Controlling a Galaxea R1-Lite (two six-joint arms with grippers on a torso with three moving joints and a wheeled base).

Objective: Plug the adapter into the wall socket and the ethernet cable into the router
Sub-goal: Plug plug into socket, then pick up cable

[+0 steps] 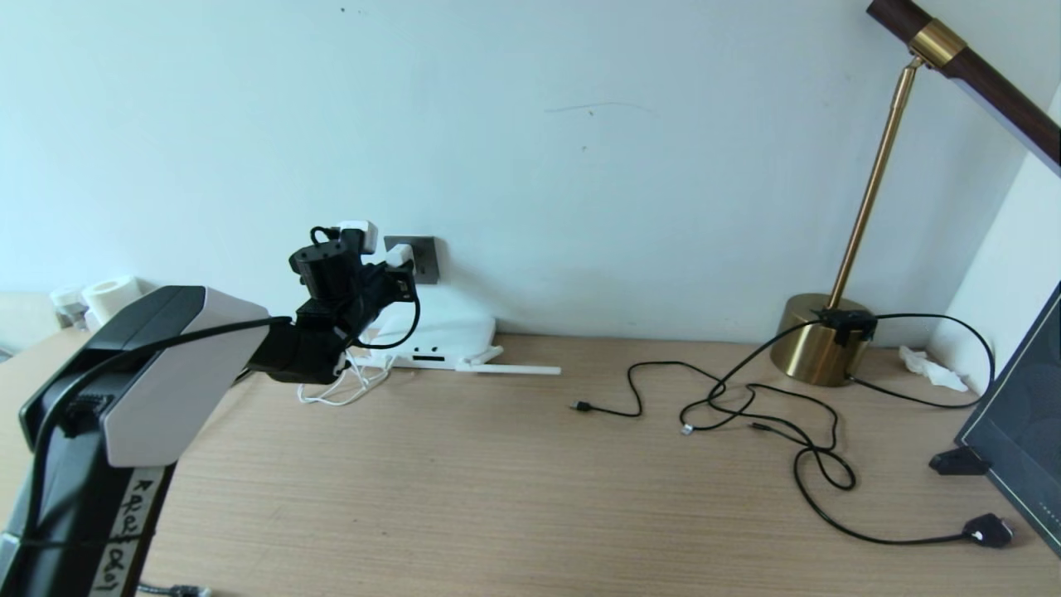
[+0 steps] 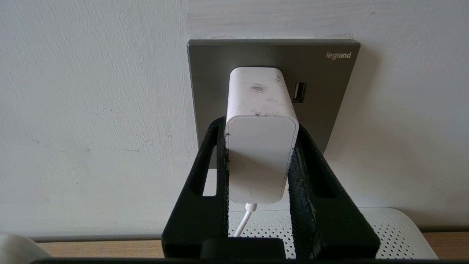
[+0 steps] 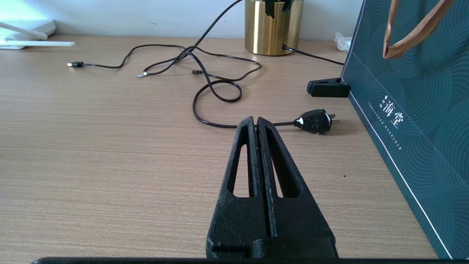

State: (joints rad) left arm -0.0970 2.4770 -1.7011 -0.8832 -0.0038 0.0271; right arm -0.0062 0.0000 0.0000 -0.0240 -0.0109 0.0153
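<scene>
Clamping adapter (image 2: 261,154) against wall socket (image 2: 326,73), left tool (image 2: 258,161) part-closed

Three cameras: one high overview, two close looks from the wrists.

The head view looks forward and down across the wooden counter (image 1: 497,497) to the wall, taking in its whole width from some way off. The left wrist view faces the wall socket (image 2: 322,73) head-on at very close range, with the router (image 2: 395,231) just below; both also show small in the head view. The right wrist view sits low over the counter, looking along it toward the brass lamp base (image 3: 273,27), shared with the head view.
</scene>
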